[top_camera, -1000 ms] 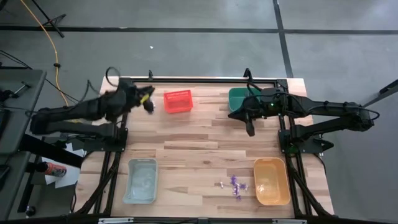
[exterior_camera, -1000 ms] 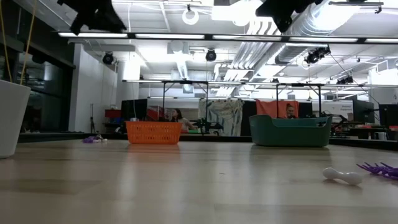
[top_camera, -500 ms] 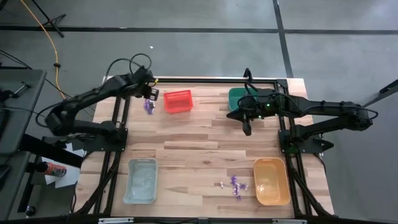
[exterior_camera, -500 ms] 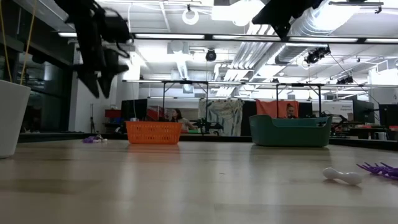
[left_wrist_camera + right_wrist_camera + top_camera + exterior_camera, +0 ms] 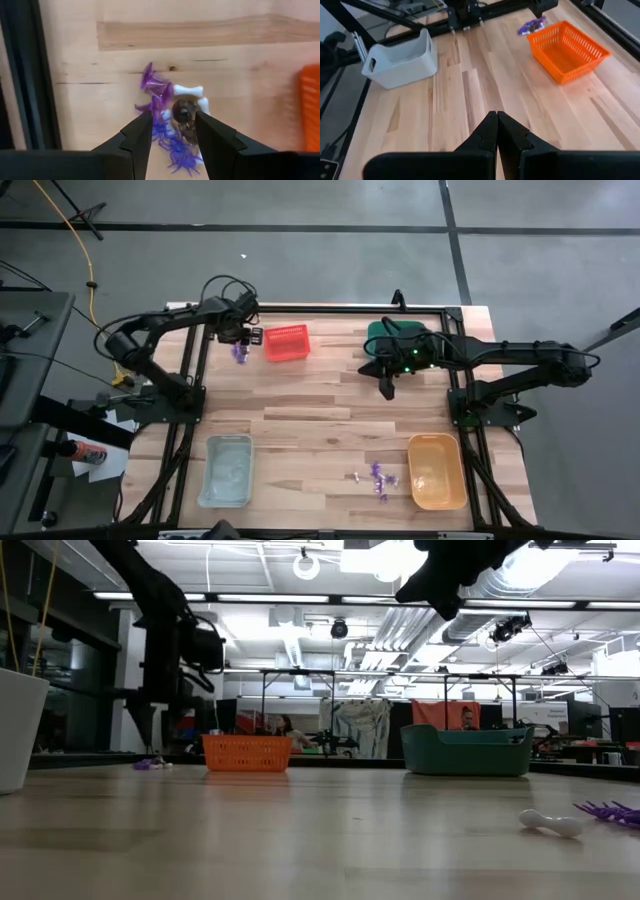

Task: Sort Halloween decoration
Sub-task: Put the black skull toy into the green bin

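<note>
A small heap of Halloween decoration [image 5: 238,352] lies on the far left of the table, beside the red bin [image 5: 286,343]. In the left wrist view it shows as purple spiky trinkets [image 5: 156,92], white bones and a dark round piece [image 5: 182,112]. My left gripper [image 5: 172,135] is open and points down just above this heap [image 5: 150,763], one finger on either side. A second group of purple trinkets [image 5: 375,477] lies near the orange bin [image 5: 436,470]. My right gripper [image 5: 385,387] is shut and hovers high in front of the green bin [image 5: 385,338].
A white bin [image 5: 228,470] stands at the near left. In the low view a white bone [image 5: 550,823] and purple pieces [image 5: 610,810] lie at the near right. The black table frame [image 5: 20,75] runs close beside the far-left heap. Bare wood lies across the table's middle.
My left arm has turned its gripper to point down and come down over the heap beside the red bin. My right gripper has drifted a little toward the table's left, staying shut and high.
</note>
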Available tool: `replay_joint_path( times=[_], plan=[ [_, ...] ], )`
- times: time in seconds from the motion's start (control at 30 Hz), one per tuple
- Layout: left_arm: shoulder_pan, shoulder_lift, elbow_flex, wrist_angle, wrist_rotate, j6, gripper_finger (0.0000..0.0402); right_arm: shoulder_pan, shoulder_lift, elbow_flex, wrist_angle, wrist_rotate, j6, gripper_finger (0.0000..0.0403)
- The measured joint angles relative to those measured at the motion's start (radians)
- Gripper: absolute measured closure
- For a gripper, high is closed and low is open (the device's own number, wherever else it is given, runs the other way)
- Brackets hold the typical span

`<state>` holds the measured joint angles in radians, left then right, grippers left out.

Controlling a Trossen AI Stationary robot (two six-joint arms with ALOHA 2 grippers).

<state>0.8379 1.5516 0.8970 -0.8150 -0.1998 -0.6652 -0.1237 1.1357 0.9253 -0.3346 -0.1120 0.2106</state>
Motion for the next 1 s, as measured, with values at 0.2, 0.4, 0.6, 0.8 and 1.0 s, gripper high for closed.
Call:
replay_joint_path(
  times=[0.2,0.4,0.6,0.8,1.0],
  plan=[
    [0.000,0.059,0.000,0.022,0.035,-0.015,0.0263,0.002,0.006,0.000,0.007,-0.002,-0.001,0.0400],
    [0.000,0.095,0.000,0.048,0.045,-0.015,0.0263,0.002,0.006,0.000,0.004,-0.002,-0.001,0.0400],
    [0.000,0.113,0.002,0.064,0.045,-0.031,0.0263,0.002,0.006,0.000,0.003,-0.003,-0.001,0.0400],
    [-0.001,0.118,0.003,0.082,0.047,-0.031,0.0264,0.002,0.006,0.000,0.003,-0.003,-0.001,0.0400],
    [-0.001,0.119,0.002,0.081,0.049,-0.031,0.0280,0.002,0.006,0.000,0.003,-0.003,-0.001,0.0400]
  ],
)
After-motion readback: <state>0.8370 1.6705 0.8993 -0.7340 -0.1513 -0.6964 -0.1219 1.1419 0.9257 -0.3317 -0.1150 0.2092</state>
